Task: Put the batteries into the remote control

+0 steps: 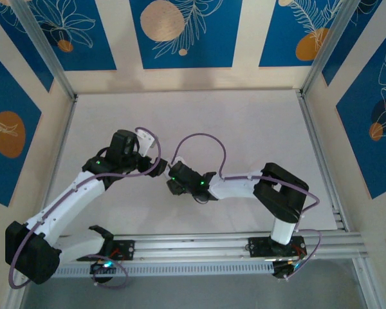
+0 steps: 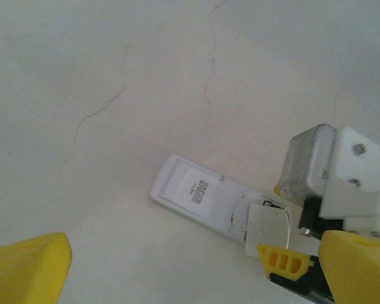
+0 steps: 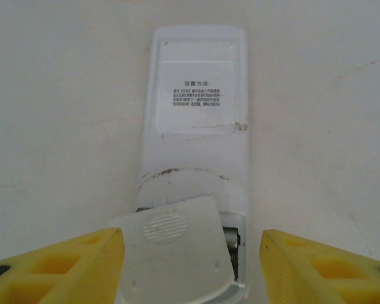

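Observation:
The remote control (image 3: 196, 152) lies back up on the table, its white label facing me; in the left wrist view the remote control (image 2: 193, 190) lies slanted. A loose white battery cover (image 3: 177, 253) rests askew over the compartment end. My right gripper (image 3: 191, 253) is open and straddles that end. Its left finger touches the cover's edge; its right finger stands clear of the remote. A grey metal part (image 3: 232, 239) shows in the gap beside the cover; I cannot tell whether it is a battery. The batteries are otherwise hidden. My left gripper (image 2: 193, 263) is wide open high above the table.
The two grippers, left (image 1: 157, 166) and right (image 1: 172, 181), meet at the middle of the white table (image 1: 244, 122). An aluminium rail (image 1: 199, 244) runs along the near edge. Patterned walls and metal posts close the sides and back.

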